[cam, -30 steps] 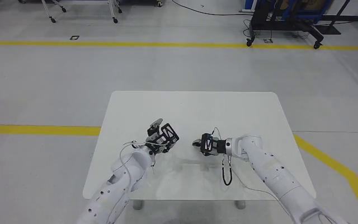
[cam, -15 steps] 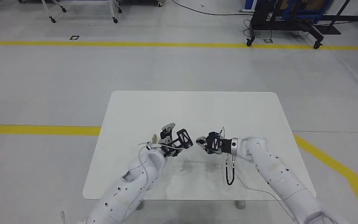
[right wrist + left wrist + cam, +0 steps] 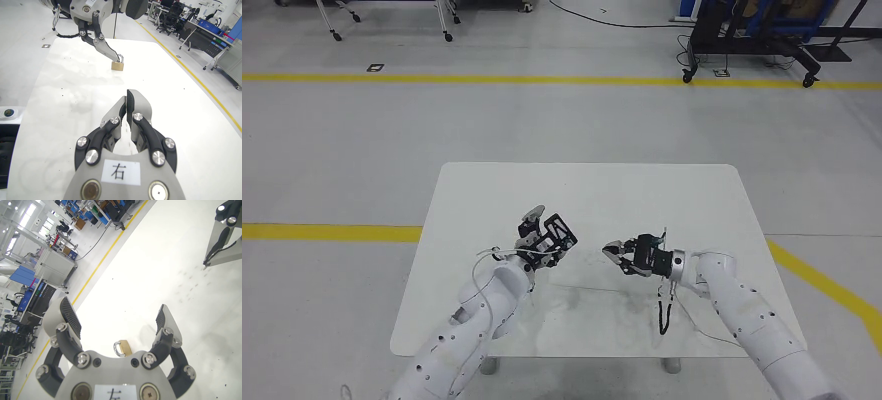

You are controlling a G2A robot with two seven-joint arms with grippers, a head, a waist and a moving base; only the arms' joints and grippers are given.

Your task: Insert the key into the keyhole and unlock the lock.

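Observation:
A brass padlock with a silver shackle stands on the white table. In the left wrist view the padlock sits low between my fingers, close to the palm. My left gripper hangs open over it, and its fingertips are well clear of the shackle. My right gripper is a short way off, pointing at the padlock, shut on the key, of which a small metal tip pokes out. In the top view the left gripper and right gripper face each other at mid-table.
A black cable loops under the right forearm above the table's near side. Small dark specks dot the tabletop. Yellow floor lines and wheeled carts lie beyond the table edges.
My right gripper has drawn back to the right. The left gripper swung toward it, then pulled away again, ending a little farther from me over the padlock.

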